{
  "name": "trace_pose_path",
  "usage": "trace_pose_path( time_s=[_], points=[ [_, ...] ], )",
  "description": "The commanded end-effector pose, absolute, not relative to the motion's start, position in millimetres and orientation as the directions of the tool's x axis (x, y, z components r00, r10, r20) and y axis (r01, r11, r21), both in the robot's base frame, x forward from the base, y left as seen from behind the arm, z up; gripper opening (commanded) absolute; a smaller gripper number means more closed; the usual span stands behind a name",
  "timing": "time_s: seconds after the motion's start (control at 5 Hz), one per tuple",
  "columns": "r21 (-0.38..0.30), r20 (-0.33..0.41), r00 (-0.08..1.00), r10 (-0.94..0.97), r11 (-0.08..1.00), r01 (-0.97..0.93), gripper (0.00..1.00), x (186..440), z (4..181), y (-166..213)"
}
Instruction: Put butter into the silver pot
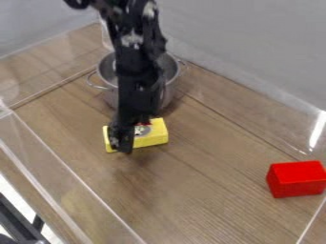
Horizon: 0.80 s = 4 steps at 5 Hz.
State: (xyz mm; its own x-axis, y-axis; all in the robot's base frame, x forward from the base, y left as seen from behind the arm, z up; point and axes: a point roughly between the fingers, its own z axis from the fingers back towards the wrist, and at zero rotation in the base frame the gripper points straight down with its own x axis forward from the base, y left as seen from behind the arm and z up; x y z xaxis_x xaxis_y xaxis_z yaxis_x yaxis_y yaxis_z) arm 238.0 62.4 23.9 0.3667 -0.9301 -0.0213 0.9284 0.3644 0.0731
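Observation:
The butter [143, 133], a small yellow block with a red-and-white label, lies flat on the wooden table in front of the silver pot [163, 80]. My gripper [122, 139] points straight down onto the butter's left end, with its dark fingers at or against the block. The fingers merge into one dark shape, so how far apart they stand does not show. The arm rises in front of the pot and hides most of its opening and its inside.
A plain red block [295, 177] sits on the table at the right. Clear plastic walls [38, 57] enclose the wooden table on all sides, with a low front wall running along the lower left.

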Motion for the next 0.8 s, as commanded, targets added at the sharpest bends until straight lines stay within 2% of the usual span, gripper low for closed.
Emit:
trace_pose_path(
  time_s=[0.0, 0.4, 0.6],
  points=[
    [0.084, -0.020, 0.345, -0.938, 0.343, 0.936, 1.00, 237, 8.1, 67],
    [0.091, -0.007, 0.309, -0.951, 0.307, 0.947, 1.00, 244, -13.2, 61],
    [0.088, 0.000, 0.334, -0.943, 0.332, 0.939, 1.00, 240, -24.3, 65]
  ],
)
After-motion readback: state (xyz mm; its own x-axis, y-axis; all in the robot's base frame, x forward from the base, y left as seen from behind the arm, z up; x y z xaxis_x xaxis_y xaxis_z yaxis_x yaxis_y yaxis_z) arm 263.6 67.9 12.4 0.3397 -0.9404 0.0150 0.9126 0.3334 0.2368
